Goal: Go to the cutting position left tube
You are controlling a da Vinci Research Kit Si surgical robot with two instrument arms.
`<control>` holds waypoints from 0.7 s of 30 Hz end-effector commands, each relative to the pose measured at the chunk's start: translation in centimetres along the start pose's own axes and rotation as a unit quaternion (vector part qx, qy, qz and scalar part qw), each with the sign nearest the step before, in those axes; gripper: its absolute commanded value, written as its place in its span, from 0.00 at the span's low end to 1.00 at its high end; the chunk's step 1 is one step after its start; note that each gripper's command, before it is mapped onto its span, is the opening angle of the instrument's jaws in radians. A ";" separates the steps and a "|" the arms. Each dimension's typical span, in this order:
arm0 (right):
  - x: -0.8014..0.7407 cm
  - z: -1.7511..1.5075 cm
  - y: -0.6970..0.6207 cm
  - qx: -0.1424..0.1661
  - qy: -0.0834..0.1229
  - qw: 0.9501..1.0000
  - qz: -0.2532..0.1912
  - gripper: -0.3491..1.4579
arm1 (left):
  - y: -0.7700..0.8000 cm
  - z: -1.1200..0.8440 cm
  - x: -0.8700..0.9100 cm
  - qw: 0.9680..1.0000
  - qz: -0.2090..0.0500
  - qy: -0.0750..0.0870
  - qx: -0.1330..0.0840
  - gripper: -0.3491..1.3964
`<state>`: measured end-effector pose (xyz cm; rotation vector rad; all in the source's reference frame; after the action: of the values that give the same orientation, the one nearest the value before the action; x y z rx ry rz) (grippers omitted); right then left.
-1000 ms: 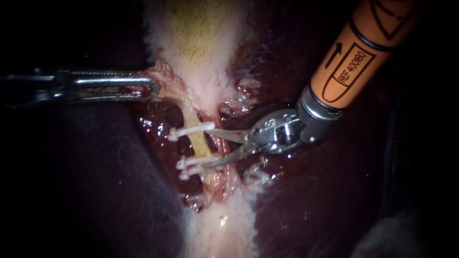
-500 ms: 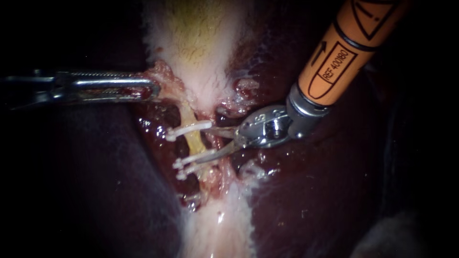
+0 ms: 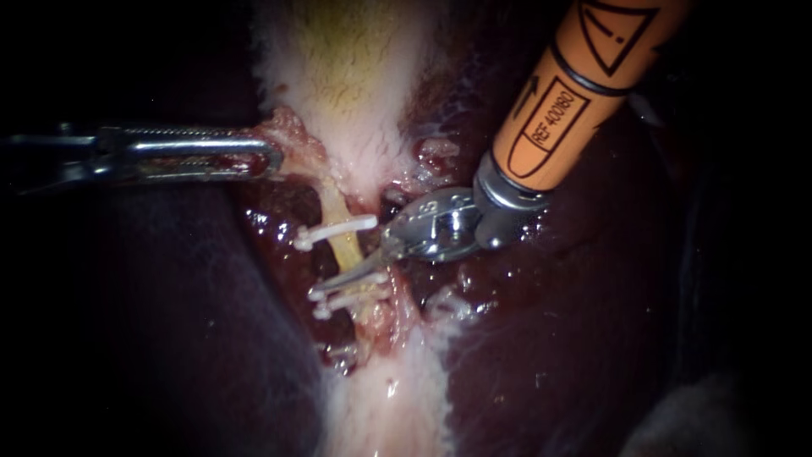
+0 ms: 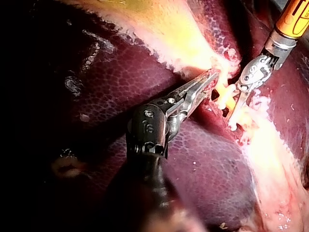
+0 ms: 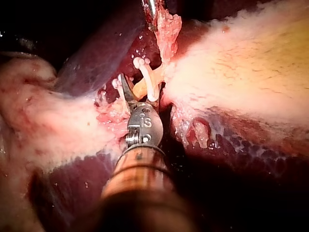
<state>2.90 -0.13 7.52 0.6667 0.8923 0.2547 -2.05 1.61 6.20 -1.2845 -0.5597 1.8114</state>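
A pale yellow tube (image 3: 345,250) runs down from the gallbladder (image 3: 338,76), with one white clip (image 3: 334,230) above and two clips (image 3: 348,294) below. My right instrument (image 3: 351,267) comes in on an orange shaft, and its thin blades stand open at the stretch of tube between the clips. The lower blade lies across the tube just above the lower clips; the upper blade is mostly hidden. My left instrument (image 3: 269,156) is shut on pinkish tissue at the gallbladder's edge, holding it out sideways. In the right wrist view one blade (image 5: 123,87) shows beside the tube (image 5: 141,89).
Dark red liver (image 3: 550,355) lies on both sides. Ragged pale tissue (image 3: 389,398) continues below the clips. Small whitish tissue tags (image 3: 436,156) sit near the right instrument's wrist. The orange shaft (image 3: 567,93) fills the upper right.
My right instrument has moved left toward the tube; its blades now reach across it between the clips, with less gap showing. The left instrument has held still.
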 end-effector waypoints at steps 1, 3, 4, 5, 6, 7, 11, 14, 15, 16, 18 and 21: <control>0.01 0.02 -0.01 0.005 0.015 1.000 0.004 0.96 | 0.00 0.00 0.00 1.000 0.000 0.000 0.000 0.00; 0.02 0.04 -0.01 0.014 0.025 1.000 0.010 0.96 | 0.00 0.00 0.00 1.000 0.000 0.000 0.000 0.00; 0.03 0.05 -0.02 0.018 0.028 0.999 0.012 0.96 | 0.00 0.00 0.00 1.000 0.000 0.000 0.000 0.00; 0.04 0.06 -0.03 0.024 0.032 0.999 0.014 0.96 | 0.00 0.00 0.00 1.000 0.000 0.000 0.000 0.00; 0.05 0.07 -0.05 0.027 0.035 0.999 0.016 0.96 | 0.00 0.00 0.00 1.000 0.000 0.000 0.000 0.00; 0.05 0.07 -0.06 0.032 0.039 0.999 0.019 0.96 | 0.00 0.00 0.00 1.000 0.000 0.000 0.000 0.00; 0.08 0.08 -0.15 0.053 0.056 0.997 0.023 0.96 | -0.01 0.00 0.00 1.000 0.000 0.000 0.000 0.00; 0.10 0.10 -0.23 0.068 0.066 0.995 0.027 0.96 | -0.01 0.00 -0.01 1.000 0.000 0.000 0.000 0.00; 0.10 0.10 -0.25 0.072 0.069 0.995 0.028 0.96 | -0.01 0.00 -0.01 1.000 0.000 0.000 0.000 0.00; 0.11 0.10 -0.29 0.079 0.071 0.994 0.031 0.96 | -0.01 0.00 -0.01 1.000 0.000 0.000 0.000 0.00; 0.13 0.10 -0.35 0.088 0.076 0.993 0.029 0.96 | -0.01 0.00 -0.01 1.000 0.000 0.000 -0.001 0.00; 0.16 0.11 -0.46 0.103 0.082 0.991 0.031 0.96 | -0.02 0.00 -0.01 1.000 0.000 0.000 -0.001 0.00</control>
<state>3.07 -0.48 7.15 0.8815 1.0721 0.2744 -2.04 1.62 6.22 -1.2852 -0.5607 1.8122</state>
